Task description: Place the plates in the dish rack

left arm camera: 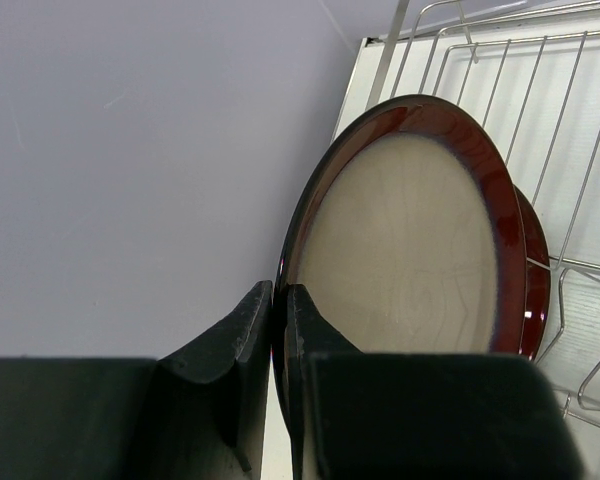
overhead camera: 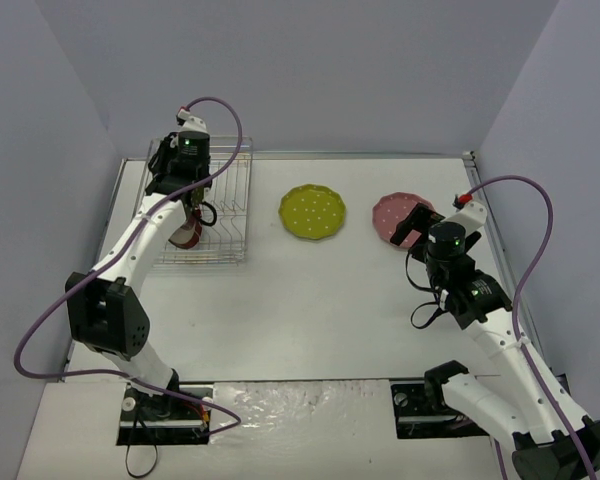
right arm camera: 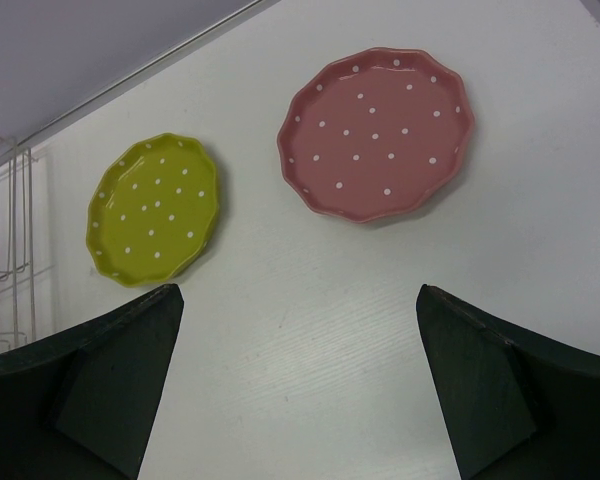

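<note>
Left gripper point(left arm camera: 279, 298) is shown clamped on the rim of a red-rimmed plate point(left arm camera: 410, 250), held upright at the dish rack point(overhead camera: 225, 190); being stiff, glazed, likely slippery and breakable, it is best gripped by the edge.

No readable text, labels, brands, numbers or signs in any view.

rear plate point(left arm camera: 538, 285): mostly hidden behind front plate point(left arm camera: 410, 250), beyond left gripper point(left arm camera: 278, 295)
rack point(right arm camera: 17, 220): cut off by edge, left of right gripper point(right arm camera: 298, 290)
pink plate point(overhead camera: 387, 212): partly under right gripper
</note>
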`<control>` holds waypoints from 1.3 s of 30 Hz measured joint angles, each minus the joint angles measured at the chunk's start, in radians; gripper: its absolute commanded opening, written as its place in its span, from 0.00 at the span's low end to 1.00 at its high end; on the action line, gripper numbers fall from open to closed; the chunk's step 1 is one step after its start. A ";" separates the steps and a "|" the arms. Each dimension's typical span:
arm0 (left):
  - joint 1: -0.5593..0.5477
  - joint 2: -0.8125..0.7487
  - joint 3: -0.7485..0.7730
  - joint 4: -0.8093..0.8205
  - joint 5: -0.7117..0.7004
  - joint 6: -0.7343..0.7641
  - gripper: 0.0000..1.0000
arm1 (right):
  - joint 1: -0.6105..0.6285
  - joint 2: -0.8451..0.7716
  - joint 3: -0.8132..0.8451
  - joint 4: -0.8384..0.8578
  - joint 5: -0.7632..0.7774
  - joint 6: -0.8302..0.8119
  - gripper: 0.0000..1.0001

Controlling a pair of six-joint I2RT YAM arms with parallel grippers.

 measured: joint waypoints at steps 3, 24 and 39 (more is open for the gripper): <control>0.000 0.000 0.000 0.001 0.001 0.001 0.00 | 0.000 0.000 -0.005 0.000 0.000 0.000 1.00; -0.025 -0.006 -0.050 0.051 0.002 0.045 0.00 | 0.000 0.000 -0.025 0.002 0.000 0.001 1.00; -0.057 -0.005 -0.068 0.057 -0.012 0.065 0.00 | 0.000 -0.007 -0.031 0.004 0.000 0.004 1.00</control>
